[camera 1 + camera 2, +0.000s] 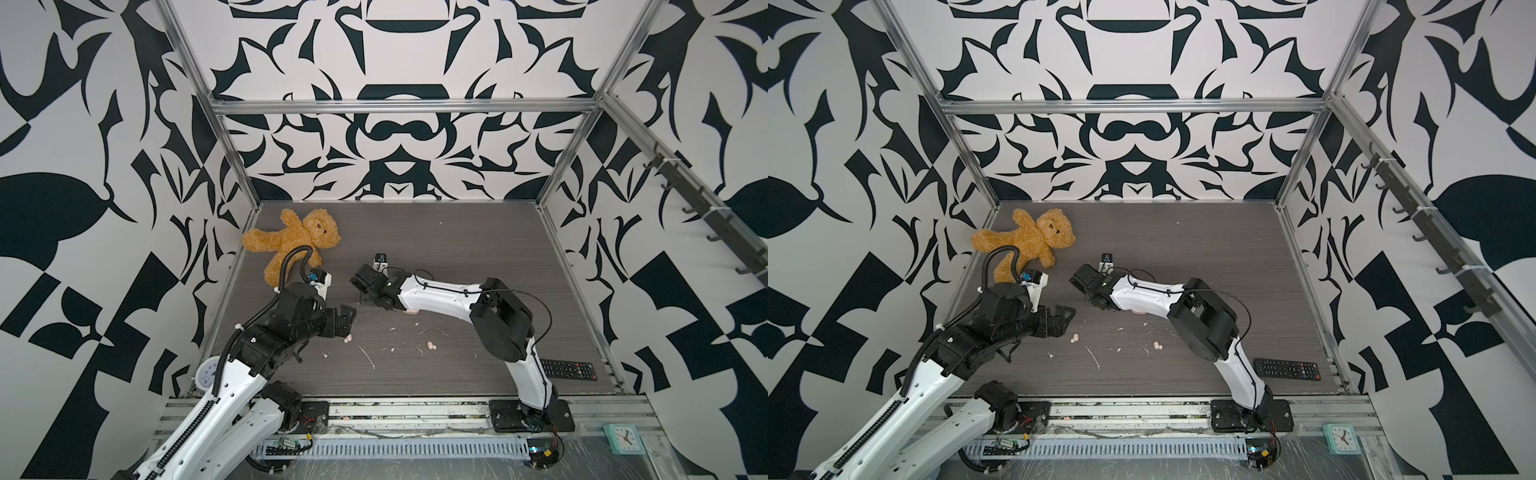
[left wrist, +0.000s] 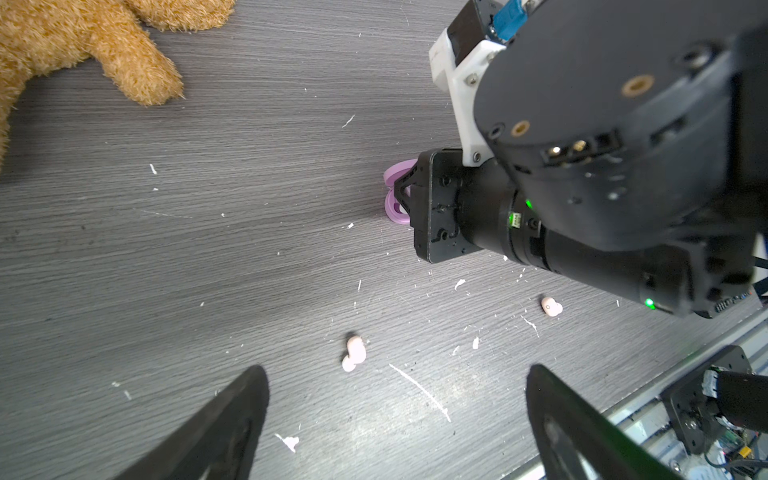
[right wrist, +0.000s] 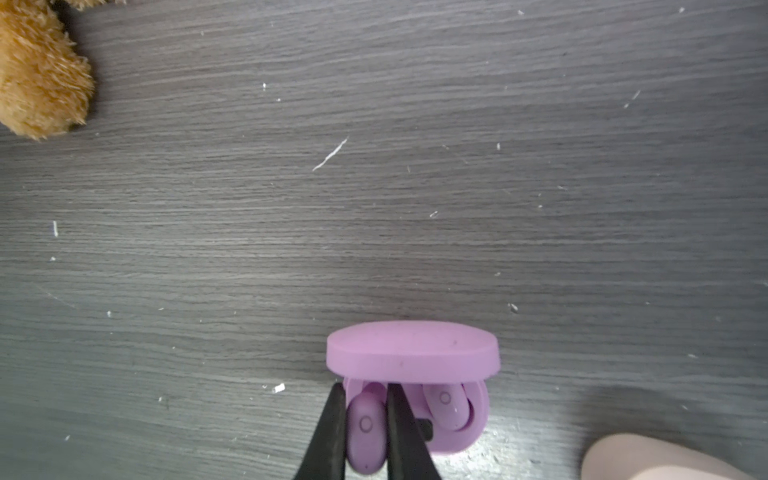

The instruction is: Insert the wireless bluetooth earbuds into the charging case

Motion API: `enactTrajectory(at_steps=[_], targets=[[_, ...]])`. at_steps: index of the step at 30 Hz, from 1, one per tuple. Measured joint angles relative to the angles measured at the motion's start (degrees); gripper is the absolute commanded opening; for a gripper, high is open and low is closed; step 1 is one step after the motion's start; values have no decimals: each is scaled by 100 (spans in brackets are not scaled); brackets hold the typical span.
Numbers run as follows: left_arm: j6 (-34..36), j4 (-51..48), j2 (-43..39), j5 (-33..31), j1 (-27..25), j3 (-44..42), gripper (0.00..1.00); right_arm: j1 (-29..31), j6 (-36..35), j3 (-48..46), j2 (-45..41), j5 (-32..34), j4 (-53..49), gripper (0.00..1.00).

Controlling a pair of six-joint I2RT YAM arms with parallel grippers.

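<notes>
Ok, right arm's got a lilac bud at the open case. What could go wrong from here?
1. Nothing braces the lilac case; pushing the lilac earbud down with the right jaws could slide or tip it.
2. The seated earbud lies close beside it; the jaws might nudge it loose as they open.

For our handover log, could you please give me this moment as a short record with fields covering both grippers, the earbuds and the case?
right gripper: shut on a lilac earbud, over the open lilac case
second lilac earbud: lying in the case
held earbud seated: cannot tell
left gripper: open, holding nothing, above the table
peach earbuds: two, loose on the table among white scraps
bystanders: teddy bear, remote
</notes>
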Motion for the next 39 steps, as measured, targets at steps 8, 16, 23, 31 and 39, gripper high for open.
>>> enactTrajectory(at_steps=[8,16,23,31,39], targets=[[0,0,2,2,0,0,99,0,17,-2,92,-20,46,0],[0,0,2,4,0,0,99,0,22,-17,114,-15,63,0],[0,0,2,7,0,0,99,0,37,-39,114,-7,87,0],[0,2,0,17,-2,0,99,0,37,-44,114,59,103,0],[2,2,0,28,-9,0,99,0,37,-44,197,149,160,0]])
